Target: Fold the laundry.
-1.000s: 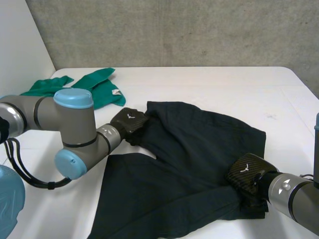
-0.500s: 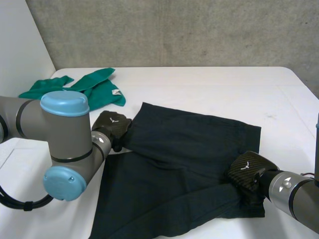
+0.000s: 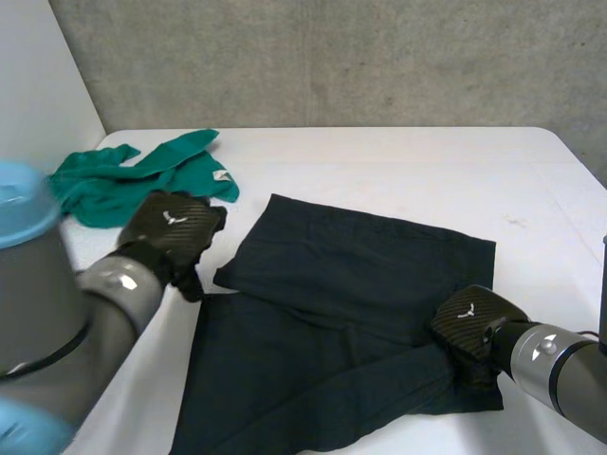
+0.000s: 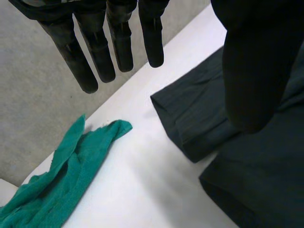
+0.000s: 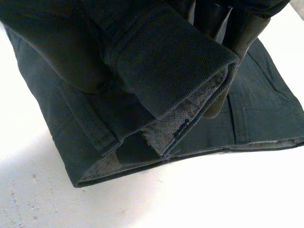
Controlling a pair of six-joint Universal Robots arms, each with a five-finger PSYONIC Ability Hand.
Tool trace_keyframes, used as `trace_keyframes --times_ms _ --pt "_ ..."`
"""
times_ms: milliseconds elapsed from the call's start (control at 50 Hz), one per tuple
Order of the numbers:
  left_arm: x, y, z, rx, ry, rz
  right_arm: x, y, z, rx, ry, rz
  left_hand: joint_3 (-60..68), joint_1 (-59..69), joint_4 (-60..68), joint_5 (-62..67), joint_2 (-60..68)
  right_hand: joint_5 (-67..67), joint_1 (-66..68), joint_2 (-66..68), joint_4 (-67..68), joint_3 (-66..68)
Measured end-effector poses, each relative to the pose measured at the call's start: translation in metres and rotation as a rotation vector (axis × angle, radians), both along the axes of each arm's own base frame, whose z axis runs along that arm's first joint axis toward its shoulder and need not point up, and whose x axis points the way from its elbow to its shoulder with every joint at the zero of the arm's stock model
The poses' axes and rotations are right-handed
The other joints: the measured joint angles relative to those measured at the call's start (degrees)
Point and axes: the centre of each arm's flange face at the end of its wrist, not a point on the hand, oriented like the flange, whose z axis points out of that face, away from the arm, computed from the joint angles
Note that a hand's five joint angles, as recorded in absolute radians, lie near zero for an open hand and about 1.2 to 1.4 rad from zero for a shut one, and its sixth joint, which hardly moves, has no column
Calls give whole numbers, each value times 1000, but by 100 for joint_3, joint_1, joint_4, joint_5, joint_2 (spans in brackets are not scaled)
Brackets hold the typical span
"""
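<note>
While the black trousers [image 3: 351, 275] lie partly folded across the middle of the white bench [image 3: 398, 161], the right robot hand [image 3: 469, 327] at their near right corner is clamped on a bunched fold of cloth, pinching it between thumb and fingers. The left robot hand [image 3: 171, 232] hangs at the trousers' left edge with fingers straight and wide, holding nothing. A crumpled green cloth [image 3: 142, 175] lies at the far left.

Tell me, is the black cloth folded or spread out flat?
Partly folded. The black cloth has one layer lying across another, and the right hand grips a doubled edge.
</note>
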Motion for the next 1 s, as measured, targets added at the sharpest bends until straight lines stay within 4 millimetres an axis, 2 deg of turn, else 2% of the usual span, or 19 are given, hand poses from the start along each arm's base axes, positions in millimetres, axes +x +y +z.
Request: trace_keyframes --times_ms 80,160,280,400,580,780,820,840,860,900,920,980,1000 --pt "15 32 8 48 21 -1 0 -3 0 -8 -17 -15 38 6 60 58 31 -1 0 0 0 0" --pt "25 51 4 118 16 2 0 -4 0 -8 -30 -26 38 6 60 58 32 -1 0 0 0 0" --pt "37 77 -21 276 -18 8 0 -5 -2 -6 -40 -34 38 6 60 58 32 -1 0 0 0 0" --pt "40 89 -43 373 -50 6 0 -5 -3 -8 -41 -35 38 6 60 58 32 -1 0 0 0 0" --pt "34 97 -71 473 -112 -19 -4 -10 -3 -14 -55 -64 219 213 236 225 213 -1 0 0 0 0" --pt "24 97 -82 474 -115 -49 -8 -13 -4 -13 -58 -86 1046 1140 1058 1033 1072 -1 0 0 0 0" --pt "20 94 -81 456 -104 -56 -10 -14 -6 -10 -57 -96 2342 2452 2336 2290 2409 -1 0 0 0 0" --pt "19 93 -81 452 -102 -57 -10 -14 -6 -10 -57 -96 2342 2452 2336 2290 2409 -1 0 0 0 0" --pt "18 92 -81 446 -99 -59 -10 -14 -6 -10 -57 -97 3175 3211 3134 3091 3188 -1 0 0 0 0" --pt "15 88 -80 427 -90 -63 -10 -14 -6 -10 -57 -98 3175 3211 3134 3091 3188 -2 0 0 0 1" --pt "13 86 -79 416 -85 -65 -10 -15 -5 -11 -58 -98 4137 4005 4153 4081 4168 -2 0 0 0 1" --pt "6 78 -76 378 -65 -72 -10 -15 -5 -13 -59 -97 4293 4006 4332 4149 4324 -1 0 0 0 0" --pt "0 69 -74 341 -47 -79 -10 -16 -3 -18 -60 -96 4302 4006 4339 4149 4336 -1 0 0 0 0"
